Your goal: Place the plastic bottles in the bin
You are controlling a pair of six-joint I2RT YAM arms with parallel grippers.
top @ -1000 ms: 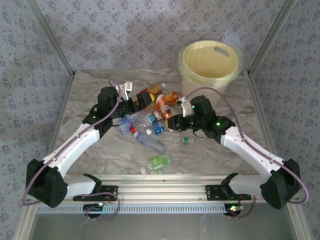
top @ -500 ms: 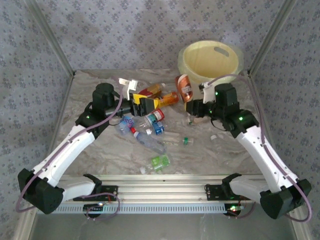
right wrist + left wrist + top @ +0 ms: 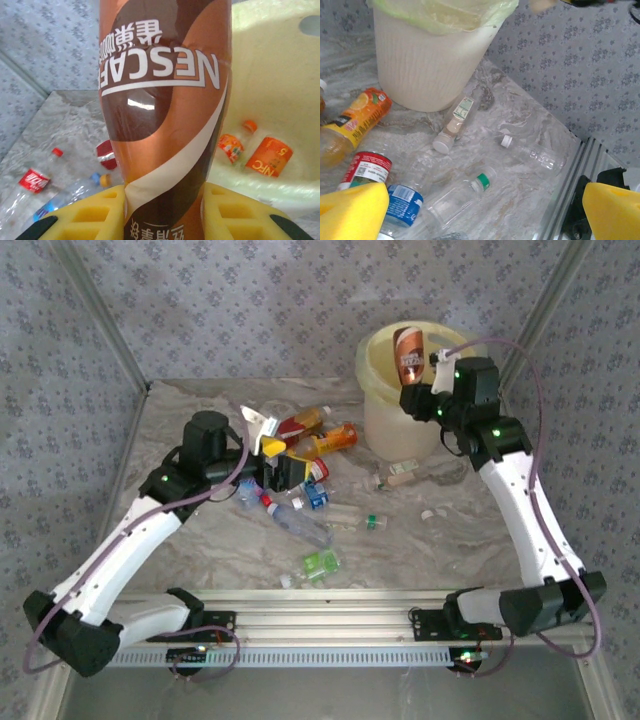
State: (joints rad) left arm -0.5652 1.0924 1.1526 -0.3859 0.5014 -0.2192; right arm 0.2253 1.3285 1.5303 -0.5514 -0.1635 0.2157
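A brown Nescafe bottle [image 3: 165, 100] stands clamped between my right gripper's [image 3: 165, 212] yellow pads. In the top view this bottle [image 3: 407, 353] and the right gripper [image 3: 413, 385] hang over the near left rim of the pale yellow bin [image 3: 420, 410]. Inside the bin [image 3: 280, 65] lie two orange-labelled bottles [image 3: 267, 157]. My left gripper [image 3: 285, 458] hovers open over the pile of bottles [image 3: 300, 485] at mid table. Beneath its spread pads [image 3: 350, 215] lie a clear green-capped bottle [image 3: 460, 197], a blue-labelled one [image 3: 402, 205] and a red-labelled one [image 3: 367, 170].
An orange bottle [image 3: 362, 117] and a white-capped beige bottle [image 3: 455, 127] lie by the bin's base [image 3: 430, 75]. A clear bottle [image 3: 535, 152] rests near the table's right edge. A crushed green bottle [image 3: 322, 562] sits near the front rail [image 3: 330, 605].
My right arm has lifted the brown bottle from the pile up and back to the bin's rim. The left arm has drawn back slightly, its gripper still open.
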